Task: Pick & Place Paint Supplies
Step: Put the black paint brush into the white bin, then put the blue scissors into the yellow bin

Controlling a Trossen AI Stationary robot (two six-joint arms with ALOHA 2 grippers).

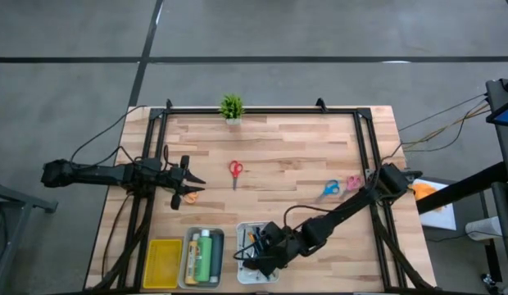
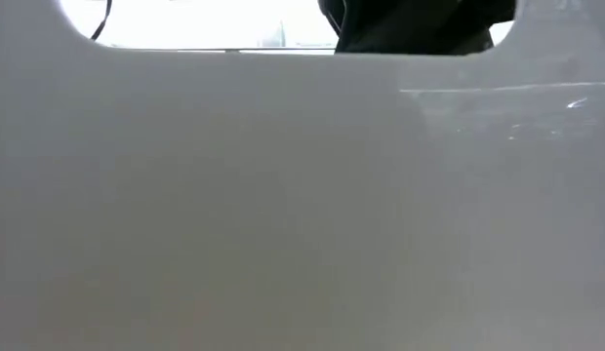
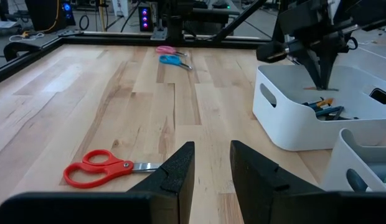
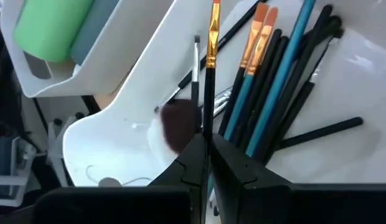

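Right gripper [image 1: 256,256] is over the white tray [image 1: 245,232] at bottom centre of the high view, fingers clamped on a thin dark brush [image 4: 210,74] with an orange ferrule, held roughly level above the brushes [image 4: 268,93] already in that tray. Looks like the drop-off step, release not yet done.

Left gripper [image 1: 188,183] sits at the left edge of the tabletop [image 1: 287,147], fingers apart, empty. Orange object just beside it, probably scissors, hard to make out.

Done so far, judging by layout: bottles [image 1: 205,256] in the grey tray [image 1: 188,239], a pile of brushes in the white tray. Yellow tray [image 1: 163,262] looks empty.

Left to do: red scissors [image 1: 235,170] mid-tabletop, blue scissors [image 1: 329,189] and pink scissors [image 1: 353,183] at right of centre.

Hidden: low view is almost fully blocked by a white tray wall. Right arm covers much of the white tray from above, so the brush count is unclear.
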